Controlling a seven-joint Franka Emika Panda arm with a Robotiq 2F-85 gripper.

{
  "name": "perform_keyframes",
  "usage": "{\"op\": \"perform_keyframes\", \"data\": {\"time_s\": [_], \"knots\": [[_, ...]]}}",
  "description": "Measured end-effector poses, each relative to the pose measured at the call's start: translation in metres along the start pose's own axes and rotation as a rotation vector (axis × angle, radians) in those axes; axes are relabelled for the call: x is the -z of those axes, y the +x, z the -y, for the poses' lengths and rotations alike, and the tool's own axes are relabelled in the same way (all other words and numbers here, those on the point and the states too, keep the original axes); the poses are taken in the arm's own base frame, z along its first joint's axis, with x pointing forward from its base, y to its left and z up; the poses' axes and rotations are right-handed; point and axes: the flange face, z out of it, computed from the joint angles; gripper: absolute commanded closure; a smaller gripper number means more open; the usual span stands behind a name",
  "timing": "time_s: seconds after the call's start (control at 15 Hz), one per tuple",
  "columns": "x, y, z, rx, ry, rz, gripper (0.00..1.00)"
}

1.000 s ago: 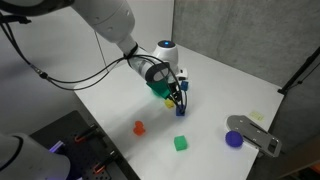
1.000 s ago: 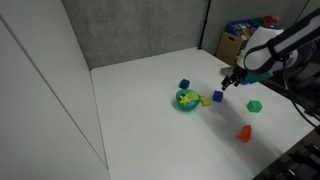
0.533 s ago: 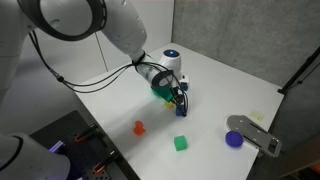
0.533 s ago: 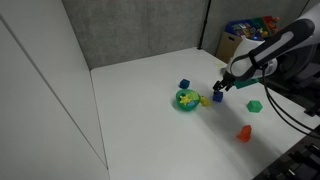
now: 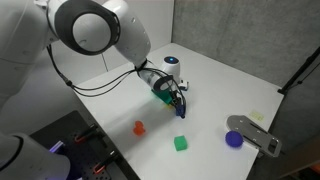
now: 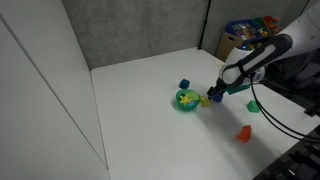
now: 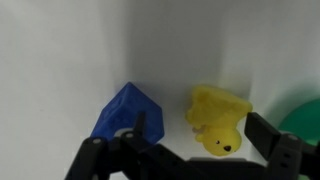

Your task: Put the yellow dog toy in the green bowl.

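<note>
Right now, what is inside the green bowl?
In an exterior view the bowl holds a small yellow star shape. The dog toy lies outside, under the open pincer.

White table (image 6: 140, 100) bears green bowl (image 6: 186, 100), yellow dog toy (image 7: 220, 118), blue cube (image 7: 125, 112); red figure (image 5: 139, 128), green cube (image 5: 181, 144).

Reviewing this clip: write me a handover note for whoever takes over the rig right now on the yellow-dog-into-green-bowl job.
Pincer: open, low over the table, fingers above the yellow dog toy, not closed on it.
Toy: on the table beside the green bowl, with a blue cube on its other side.
Done: rough approach.
Left: shift the finger clear of the blue cube, lower, close on the toy without catching the cube, lift, carry over the bowl, release.
</note>
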Motion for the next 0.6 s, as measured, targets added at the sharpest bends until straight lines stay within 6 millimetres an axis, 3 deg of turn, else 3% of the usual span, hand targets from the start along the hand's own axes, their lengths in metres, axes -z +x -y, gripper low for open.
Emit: {"op": "perform_keyframes", "data": {"time_s": [0.27, 0.6], "knots": [[-0.002, -0.001, -0.001, 0.001, -0.004, 0.004, 0.00], [-0.021, -0.011, 0.014, 0.023, 0.000, 0.035, 0.00]]}}
